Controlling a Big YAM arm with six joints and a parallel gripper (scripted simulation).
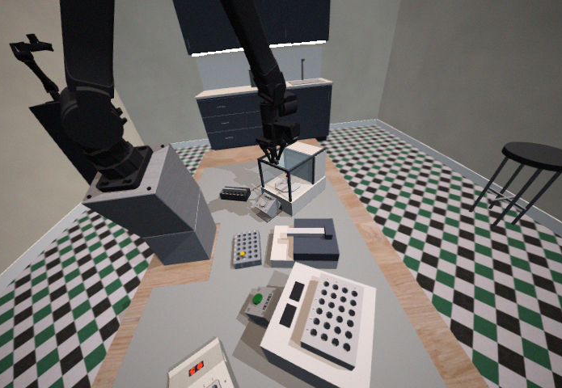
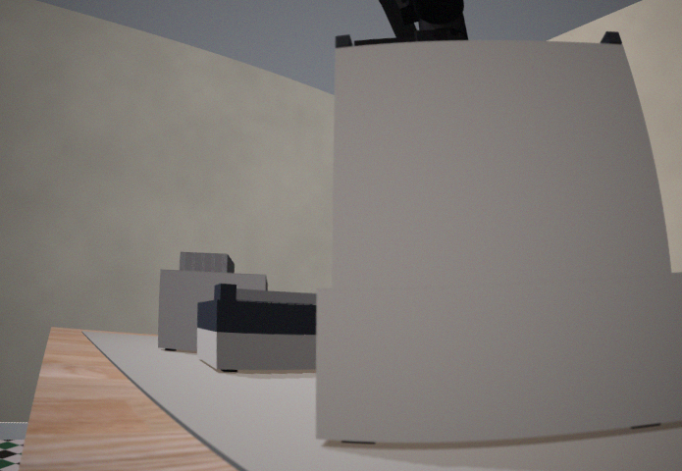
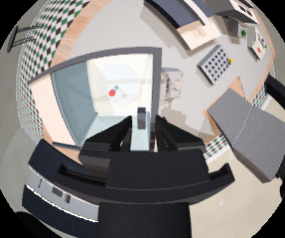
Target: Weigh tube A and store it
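Tube A [image 3: 113, 93], with its red cap [image 1: 285, 174], stands upright on the round pan [image 1: 285, 185] inside the balance's glass box [image 1: 290, 171]. The top pane [image 3: 70, 102] is slid to the front, so the top is shut above the pan. My gripper [image 1: 273, 158] hangs over the front top edge of the glass box, with its fingers a little apart and holding nothing. The sloping key panel [image 1: 265, 204] is below it at the front. The dry block DB [image 1: 323, 320] stands near the camera with several empty bores.
The rack RK [image 1: 247, 248] holds a yellow-capped tube [image 1: 242, 252]. The magnet block [image 1: 234, 192] is left of the balance; the spectrophotometer [image 1: 309, 242] and the mixer with a green button [image 1: 260, 301] lie between balance and DB. In the exterior view the arm's pedestal blocks the view.
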